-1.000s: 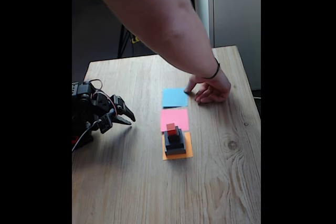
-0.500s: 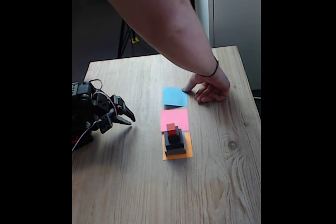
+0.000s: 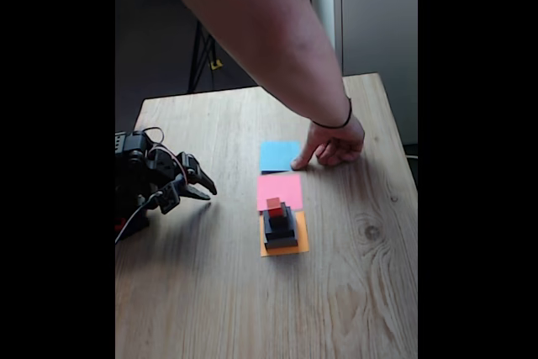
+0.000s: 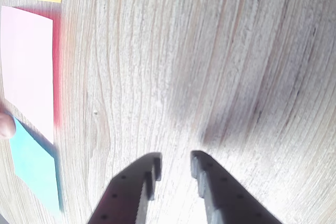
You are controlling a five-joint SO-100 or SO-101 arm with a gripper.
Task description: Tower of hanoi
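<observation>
Jaws slightly parted and empty, the gripper (image 3: 202, 189) waits well left of the stacked tower (image 3: 280, 226); it should hold off reaching for the red cube (image 3: 274, 204) until a person's hand (image 3: 334, 142) beside the blue paper square (image 3: 279, 155) clears.

a pale wooden table (image 3: 336, 292) with a knot in the grain carries three paper squares in a row in the fixed view: a blue paper square (image 3: 279, 155) farthest, a pink paper square (image 3: 278, 190) in the middle, an orange paper square (image 3: 296, 245) nearest. behind the table, dark stands.
</observation>
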